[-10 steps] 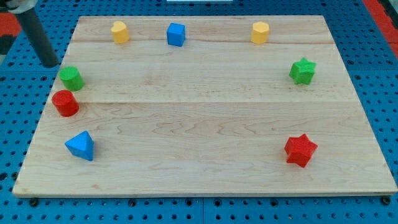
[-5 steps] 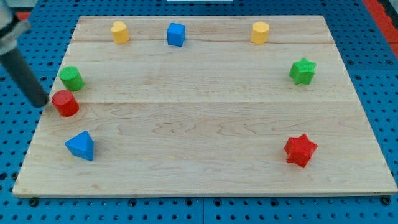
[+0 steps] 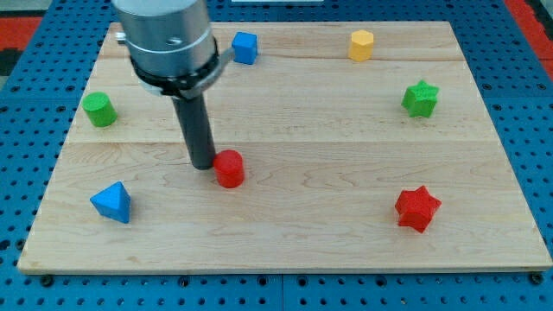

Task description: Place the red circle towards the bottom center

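The red circle (image 3: 230, 168) lies on the wooden board (image 3: 285, 233), left of the board's centre and a little below the middle. My tip (image 3: 203, 164) stands right against the red circle's left side, touching it. The rod rises from there to the arm's grey body (image 3: 168, 39) at the view's top left, which hides the yellow block seen there before.
A green circle (image 3: 99, 110) sits at the left edge, a blue triangle (image 3: 112, 202) at the lower left. A blue cube (image 3: 245, 47) and a yellow block (image 3: 362, 44) are along the top. A green star (image 3: 420, 98) and a red star (image 3: 417, 208) are at the right.
My tip has swept from the board's left edge to the right and down, pushing the red circle from beside the green circle toward the board's middle. The arm body now covers the top-left yellow block.
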You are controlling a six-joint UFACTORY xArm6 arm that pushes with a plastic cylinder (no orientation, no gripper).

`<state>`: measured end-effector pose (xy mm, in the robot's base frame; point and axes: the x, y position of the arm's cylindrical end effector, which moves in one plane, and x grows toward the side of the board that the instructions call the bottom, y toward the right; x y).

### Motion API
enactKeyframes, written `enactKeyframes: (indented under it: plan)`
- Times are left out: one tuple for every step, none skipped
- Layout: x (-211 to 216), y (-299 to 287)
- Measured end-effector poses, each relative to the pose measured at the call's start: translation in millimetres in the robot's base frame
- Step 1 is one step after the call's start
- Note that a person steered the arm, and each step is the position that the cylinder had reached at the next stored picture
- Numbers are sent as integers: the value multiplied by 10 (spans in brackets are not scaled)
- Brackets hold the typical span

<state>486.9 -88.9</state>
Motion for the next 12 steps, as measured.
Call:
enactKeyframes:
  plan:
    - [-69, -75]
    - [-122, -45]
    - [-124, 126]
    - [-135, 251]
    - [85, 351]
    - [177, 497]
    - [307, 485]
    - [680, 463]
    - [597, 40]
    - [279, -186]
    - [-58, -179]
    - [-58, -181]
